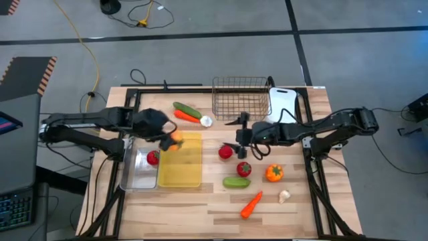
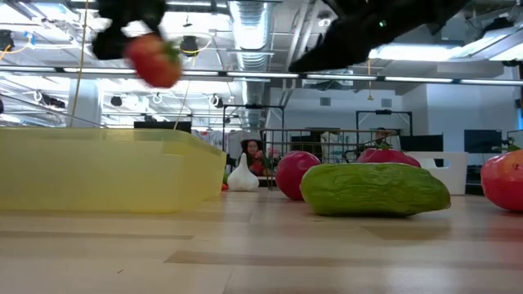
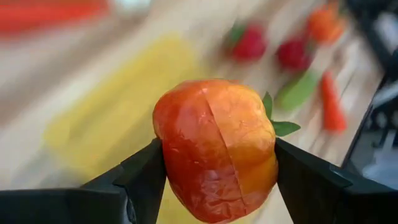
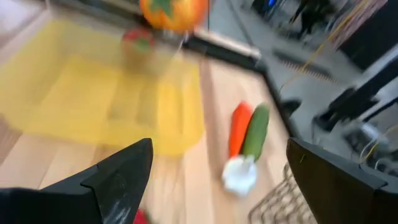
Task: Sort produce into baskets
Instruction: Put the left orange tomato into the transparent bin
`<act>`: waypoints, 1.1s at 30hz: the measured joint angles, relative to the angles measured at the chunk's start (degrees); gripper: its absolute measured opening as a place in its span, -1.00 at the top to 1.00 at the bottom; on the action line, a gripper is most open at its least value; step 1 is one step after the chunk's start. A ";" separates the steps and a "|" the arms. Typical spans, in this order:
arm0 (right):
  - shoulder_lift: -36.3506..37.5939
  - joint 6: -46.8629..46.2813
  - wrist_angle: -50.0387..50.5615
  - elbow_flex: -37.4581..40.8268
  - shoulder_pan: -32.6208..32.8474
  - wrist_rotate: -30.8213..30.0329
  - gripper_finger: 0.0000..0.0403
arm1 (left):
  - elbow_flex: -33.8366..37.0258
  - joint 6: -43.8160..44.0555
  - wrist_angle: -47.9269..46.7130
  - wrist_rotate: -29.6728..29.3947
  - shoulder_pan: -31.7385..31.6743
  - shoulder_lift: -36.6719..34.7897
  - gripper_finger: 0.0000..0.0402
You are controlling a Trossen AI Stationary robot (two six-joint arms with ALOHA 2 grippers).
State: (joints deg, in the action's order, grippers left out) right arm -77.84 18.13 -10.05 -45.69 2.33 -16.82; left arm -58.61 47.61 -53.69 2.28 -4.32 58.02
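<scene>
A: What's closest to the table-level cam?

B: Green cucumber (image 2: 375,189) lying on its side on the wood table (image 1: 200,207), w/ a red tomato (image 2: 296,174) just behind it. Landmark for everything: the yellow tray (image 1: 180,161), left of table centre.

A: Where's the left gripper?

B: Left gripper (image 1: 172,139) hangs over the yellow tray's top-left corner, fingers clamped on an orange pepper (image 3: 217,149), one on each side. Pepper is lifted, clear of the tray.

A: And the right one?

B: Right gripper (image 1: 235,134) is right of the yellow tray, fingers spread wide, holding nothing, over the table near a tomato (image 1: 225,152).

A: Other baskets?

B: Clear bin (image 1: 139,171) touches the yellow tray's left side, w/ a tomato (image 1: 153,158) inside. Wire basket (image 1: 241,100) sits up and right of the tray at the table's far edge; white tray (image 1: 284,100) just beyond it.

A: Loose produce?

B: Above the yellow tray: cucumber (image 1: 187,109), carrot (image 1: 188,116) touching it, white garlic (image 1: 206,121) at their end. Right of the tray: another tomato (image 1: 243,169), an orange pepper (image 1: 273,173). Below-right: carrot (image 1: 251,204), small white piece (image 1: 284,196).
</scene>
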 joint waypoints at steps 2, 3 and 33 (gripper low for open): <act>0.00 -1.64 3.05 0.00 -0.21 0.00 -0.97 | 0.00 2.06 -7.33 3.51 0.02 -1.17 -0.24; 0.00 -2.61 4.23 0.00 -0.24 0.01 -0.97 | 0.00 3.02 -11.61 4.98 0.02 -1.56 -0.24; -0.04 -3.69 13.08 0.00 -0.99 0.15 -0.97 | 0.00 6.91 -35.57 -4.26 0.02 -2.53 -0.47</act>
State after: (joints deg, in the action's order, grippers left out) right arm -77.89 14.44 3.03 -45.69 1.34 -16.67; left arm -58.61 54.52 -89.25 -1.98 -4.29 55.48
